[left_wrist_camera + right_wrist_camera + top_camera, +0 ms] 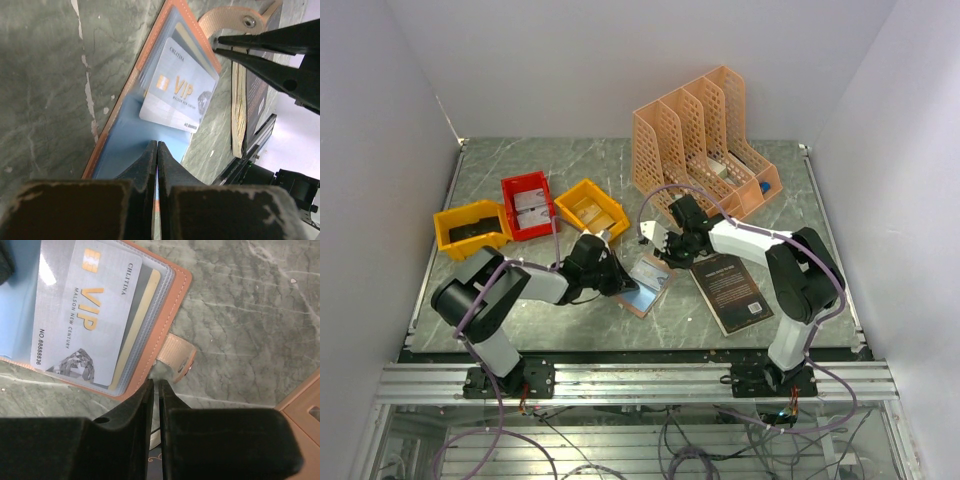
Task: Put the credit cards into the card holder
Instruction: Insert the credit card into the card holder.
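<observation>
The salmon-pink card holder (649, 282) lies open on the table, pale blue inner faces up. A pale grey VIP card (177, 87) sits partly in its clear pockets, with a tan card (141, 320) under it. My left gripper (157, 145) is shut, its tips resting on the holder's blue face (125, 135). My right gripper (155, 382) is shut and empty, its tips at the holder's edge (165, 315) next to the snap strap (177, 354). The VIP card also shows in the right wrist view (85, 325). In the top view the left gripper (623, 284) and right gripper (665, 255) flank the holder.
A black book (730, 290) lies just right of the holder. A peach lattice file organizer (705, 140) stands at the back right. A yellow bin (470, 228), a red bin (525, 205) and another yellow bin (590, 208) sit at the back left.
</observation>
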`<state>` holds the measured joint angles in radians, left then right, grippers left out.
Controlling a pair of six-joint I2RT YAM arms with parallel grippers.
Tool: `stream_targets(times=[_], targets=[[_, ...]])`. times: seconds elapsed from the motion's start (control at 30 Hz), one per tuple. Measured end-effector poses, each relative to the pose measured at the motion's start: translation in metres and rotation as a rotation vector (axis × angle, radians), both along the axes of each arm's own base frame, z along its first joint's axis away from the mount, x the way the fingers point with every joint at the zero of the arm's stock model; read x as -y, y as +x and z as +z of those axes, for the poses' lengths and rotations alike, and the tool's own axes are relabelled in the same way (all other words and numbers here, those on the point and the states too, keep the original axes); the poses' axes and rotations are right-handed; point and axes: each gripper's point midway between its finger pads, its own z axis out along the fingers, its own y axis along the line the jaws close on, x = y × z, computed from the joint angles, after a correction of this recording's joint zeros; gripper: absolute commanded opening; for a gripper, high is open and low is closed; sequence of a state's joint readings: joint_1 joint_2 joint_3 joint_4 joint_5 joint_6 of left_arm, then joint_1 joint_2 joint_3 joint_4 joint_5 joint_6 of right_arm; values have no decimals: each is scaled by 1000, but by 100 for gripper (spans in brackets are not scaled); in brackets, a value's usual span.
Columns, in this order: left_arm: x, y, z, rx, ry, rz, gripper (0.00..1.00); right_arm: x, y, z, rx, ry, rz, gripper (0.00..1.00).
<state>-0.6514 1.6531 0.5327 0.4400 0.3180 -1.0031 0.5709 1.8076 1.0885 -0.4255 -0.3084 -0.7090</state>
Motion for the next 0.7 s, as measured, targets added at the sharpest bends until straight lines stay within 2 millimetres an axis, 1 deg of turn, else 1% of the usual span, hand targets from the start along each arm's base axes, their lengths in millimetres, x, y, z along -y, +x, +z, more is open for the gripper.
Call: stream_targets(times=[0.23, 0.5, 0.7], targets=[[6, 11, 0, 10, 6, 7, 7, -4, -6, 0, -26, 21, 36, 10], [5, 15, -1, 25, 22, 11, 7, -6, -14, 0, -62, 33, 68, 10], [6, 22, 3, 62, 46, 0, 8, -7, -22, 0, -94, 42, 89, 10]])
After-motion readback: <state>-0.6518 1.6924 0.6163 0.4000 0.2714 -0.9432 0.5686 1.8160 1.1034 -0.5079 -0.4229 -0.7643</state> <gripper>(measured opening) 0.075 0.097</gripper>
